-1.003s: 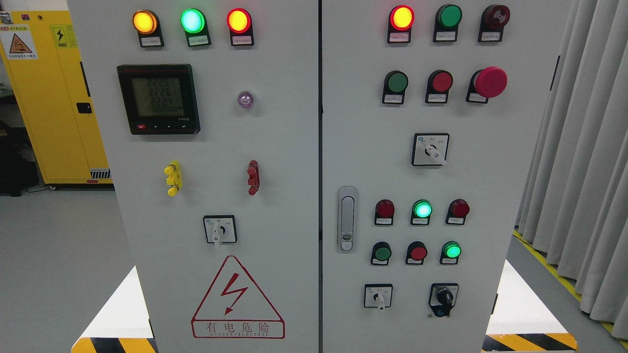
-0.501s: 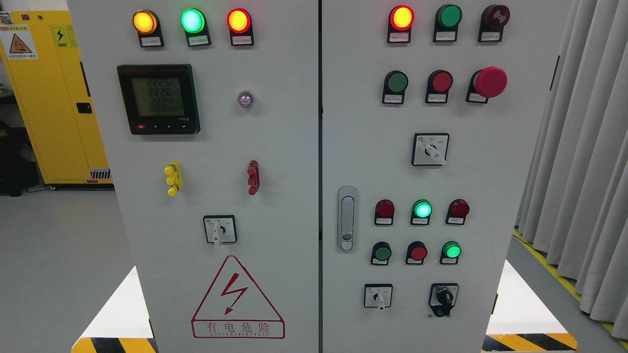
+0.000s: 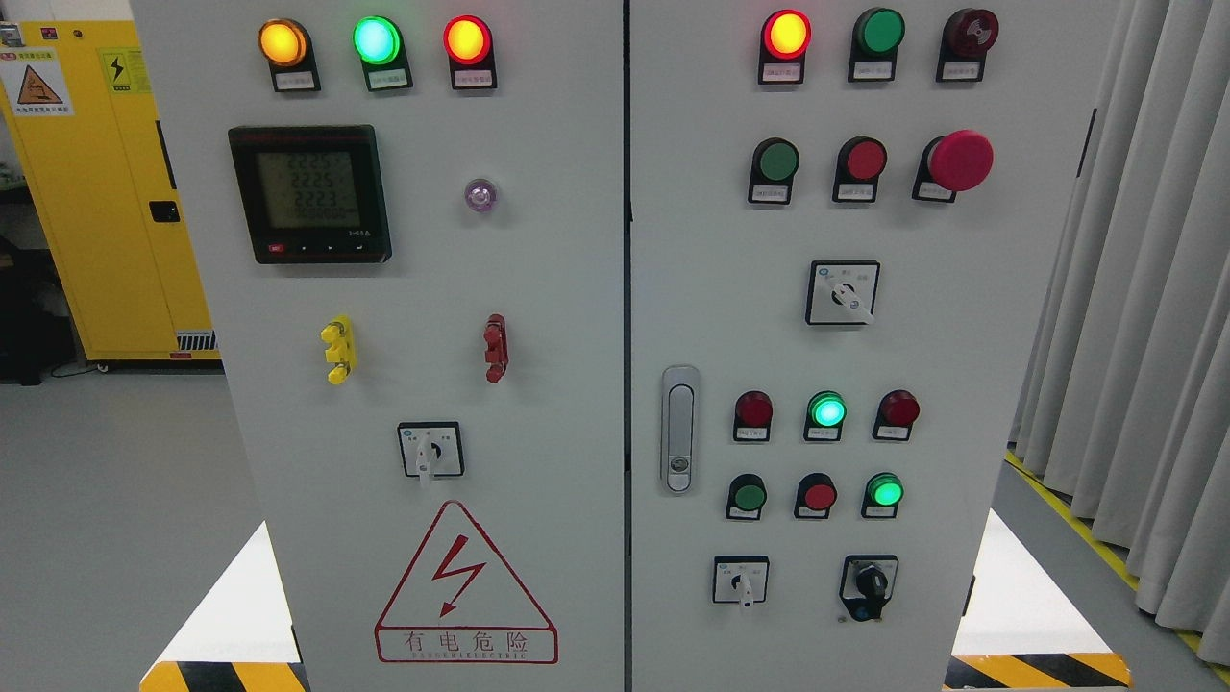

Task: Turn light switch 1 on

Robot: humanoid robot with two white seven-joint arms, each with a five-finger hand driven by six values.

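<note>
Nothing in view has moved since 1 s ago bar meter digits; no hand in view, so state unknown, but reach begun; switch 1 unreadable, prob. among lower-right pushbuttons (image 3: 815, 496), needs ID first.

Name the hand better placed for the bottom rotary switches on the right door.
Right, tentatively: neither hand shows, but the white switch and black switch sit on the right door, the right arm's side.

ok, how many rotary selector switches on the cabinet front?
4: left door lower middle; right door centre; right door bottom, white-handled and black-knobbed. Panel below the frame isn't visible.
</note>
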